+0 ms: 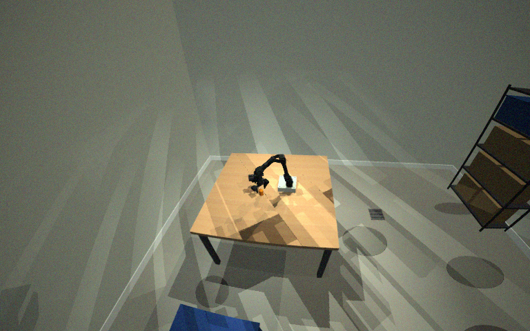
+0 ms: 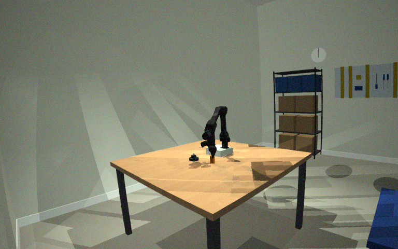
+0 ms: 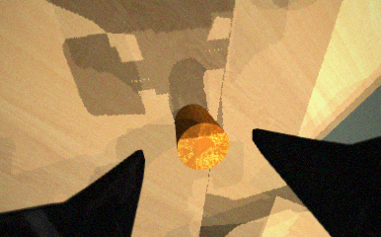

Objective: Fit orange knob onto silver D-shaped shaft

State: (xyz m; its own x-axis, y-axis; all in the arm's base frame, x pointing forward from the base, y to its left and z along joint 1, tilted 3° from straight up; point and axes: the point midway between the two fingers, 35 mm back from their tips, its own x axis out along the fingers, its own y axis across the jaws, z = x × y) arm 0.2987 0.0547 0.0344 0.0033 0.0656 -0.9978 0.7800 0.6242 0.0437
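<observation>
The orange knob (image 1: pixel 261 192) (image 2: pixel 212 160) (image 3: pixel 202 145) stands upright on the wooden table. Its round end faces the wrist camera; the hole underneath is hidden. My gripper (image 1: pixel 260 189) (image 2: pixel 212 154) (image 3: pixel 197 142) is open wide and empty, just above the knob. In the wrist view one fingertip is on each side of the knob, with a gap on both sides. The dark round pedestal (image 2: pixel 193 158) stands left of the knob in the exterior view. A small stub shows on top; the shaft's flat side is too small to make out. The pedestal is out of the wrist view.
The arm's base is on a white block (image 1: pixel 286 189) (image 2: pixel 225 151) near the knob, behind and to its right in the exterior view. The table (image 1: pixel 219 217) (image 2: pixel 170 173) has hard shadows across it. Its edge shows at the right of the wrist view.
</observation>
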